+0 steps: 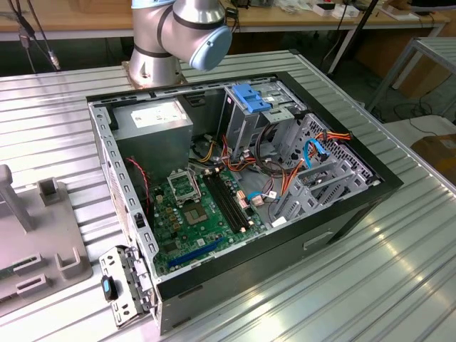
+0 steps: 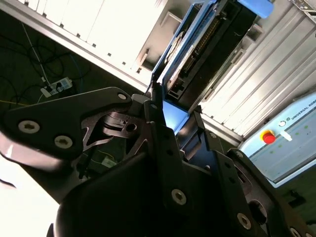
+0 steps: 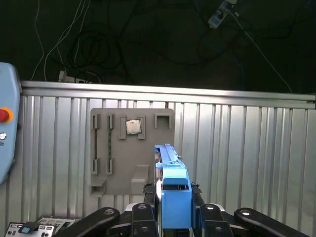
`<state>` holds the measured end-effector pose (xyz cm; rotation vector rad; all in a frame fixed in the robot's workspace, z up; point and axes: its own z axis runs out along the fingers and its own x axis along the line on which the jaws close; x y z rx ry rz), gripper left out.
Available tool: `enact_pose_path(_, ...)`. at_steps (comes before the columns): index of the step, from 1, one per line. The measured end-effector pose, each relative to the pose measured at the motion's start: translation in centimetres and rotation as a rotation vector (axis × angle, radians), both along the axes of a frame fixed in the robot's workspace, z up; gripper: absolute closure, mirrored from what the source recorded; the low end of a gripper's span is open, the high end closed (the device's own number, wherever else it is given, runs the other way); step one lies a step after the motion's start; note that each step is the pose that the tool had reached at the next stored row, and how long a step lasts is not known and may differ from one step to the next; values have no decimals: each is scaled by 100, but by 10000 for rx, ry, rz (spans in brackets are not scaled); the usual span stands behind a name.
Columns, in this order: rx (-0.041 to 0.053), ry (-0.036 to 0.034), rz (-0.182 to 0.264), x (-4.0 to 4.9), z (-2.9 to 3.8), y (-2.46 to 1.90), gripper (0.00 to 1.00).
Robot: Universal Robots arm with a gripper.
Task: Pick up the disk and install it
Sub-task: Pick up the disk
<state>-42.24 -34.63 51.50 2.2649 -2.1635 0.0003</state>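
The disk (image 3: 173,183) is seen edge-on in the first wrist view, a thin grey slab in a blue plastic carrier. My gripper (image 3: 174,210) is shut on it, a black finger (image 3: 143,213) pressing on each side. In the second wrist view the disk (image 2: 205,47) juts out beyond the gripper (image 2: 175,111), lifted well above the ribbed metal table (image 3: 247,148). In the exterior view the open computer case (image 1: 342,221) lies on the table with its tall drive cage (image 1: 249,107), blue on top, at the far side. The arm's base (image 1: 178,35) stands behind the case.
A grey fixture plate (image 3: 131,148) with slots lies on the table below the disk and shows at the exterior view's left (image 1: 35,242). A pendant with a red button (image 3: 4,116) rests nearby. Cables lie on the dark floor (image 3: 148,39) past the table's edge.
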Motion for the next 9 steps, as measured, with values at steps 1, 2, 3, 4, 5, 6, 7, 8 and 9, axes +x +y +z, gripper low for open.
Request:
enact_pose_path(1,0,0,1,40,0,0,64)
enact_pose_path(2,0,1,1,87,0,0,64)
enact_pose_path(3,0,0,0,143,0,0,64)
enact_pose_path(4,0,1,0,197,0,0,64)
enact_pose_path(5,0,0,0,247,0,1,64)
enact_pose_path(6,0,0,0,292,0,1,64)
enact_pose_path(7,0,0,0,335,0,1,64)
enact_pose_path(8,0,0,1,414,0,2,64)
enact_pose_path(9,0,0,0,453,0,3,64)
